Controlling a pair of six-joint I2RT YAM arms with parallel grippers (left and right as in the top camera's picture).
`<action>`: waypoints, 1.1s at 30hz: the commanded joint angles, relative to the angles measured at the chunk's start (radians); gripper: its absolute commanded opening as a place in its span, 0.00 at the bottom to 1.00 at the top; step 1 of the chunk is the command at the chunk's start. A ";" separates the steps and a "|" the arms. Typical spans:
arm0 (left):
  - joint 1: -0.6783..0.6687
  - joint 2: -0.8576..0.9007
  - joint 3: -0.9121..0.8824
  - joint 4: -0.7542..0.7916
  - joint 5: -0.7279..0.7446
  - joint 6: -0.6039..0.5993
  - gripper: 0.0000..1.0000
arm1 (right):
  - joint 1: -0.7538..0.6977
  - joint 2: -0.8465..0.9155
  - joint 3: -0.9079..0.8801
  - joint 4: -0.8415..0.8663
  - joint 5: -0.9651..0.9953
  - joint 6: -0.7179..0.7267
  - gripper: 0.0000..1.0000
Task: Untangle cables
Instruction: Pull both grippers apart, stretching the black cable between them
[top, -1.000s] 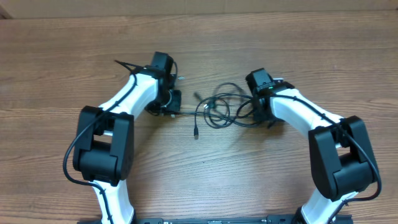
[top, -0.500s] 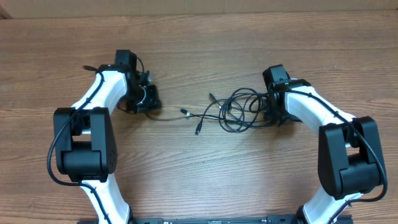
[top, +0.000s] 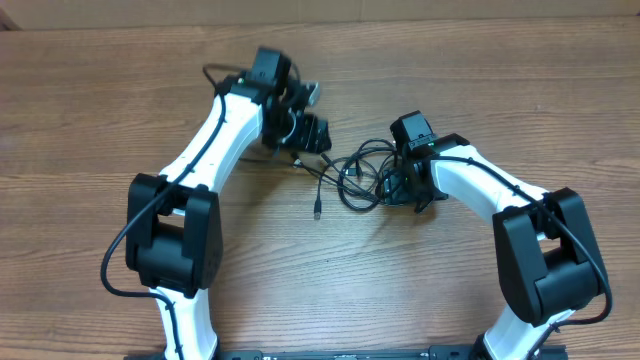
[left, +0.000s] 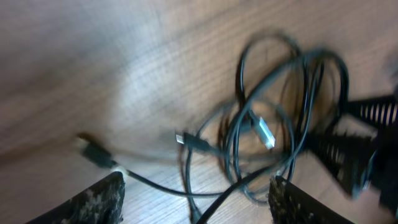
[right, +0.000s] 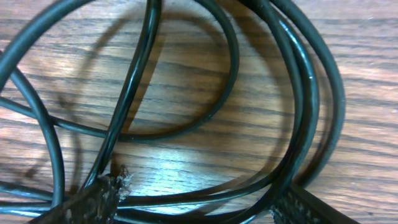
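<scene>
The cables (top: 358, 172) lie in a loose black tangle on the wood table between the two arms. One plug end (top: 316, 212) trails toward the front. My left gripper (top: 310, 135) is at the tangle's upper left, open. In the left wrist view its gripper (left: 196, 193) straddles a few strands, with the loops (left: 273, 124) and a silver plug (left: 264, 132) just ahead. My right gripper (top: 395, 185) sits on the tangle's right side. Its wrist view shows the gripper (right: 199, 193) open low over the table, with cable strands (right: 298, 93) running between the fingers.
The wooden table (top: 320, 290) carries only the tangle and both arms. The right arm's dark fingers (left: 367, 143) show at the right edge of the left wrist view, close to the loops.
My left gripper swung from the left side back up and right to the tangle and opened, letting go of the strand it had pulled. The right gripper and tangle shifted slightly left.
</scene>
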 joint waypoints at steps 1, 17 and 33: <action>-0.049 -0.002 0.115 -0.034 -0.288 -0.095 0.75 | -0.009 0.056 -0.044 -0.010 -0.047 0.003 0.77; -0.200 0.153 0.127 -0.049 -0.189 0.010 0.75 | -0.062 0.056 -0.058 -0.068 -0.062 0.003 0.79; -0.216 0.216 0.127 -0.059 -0.314 -0.046 0.78 | -0.062 0.056 -0.093 -0.040 -0.062 0.004 0.79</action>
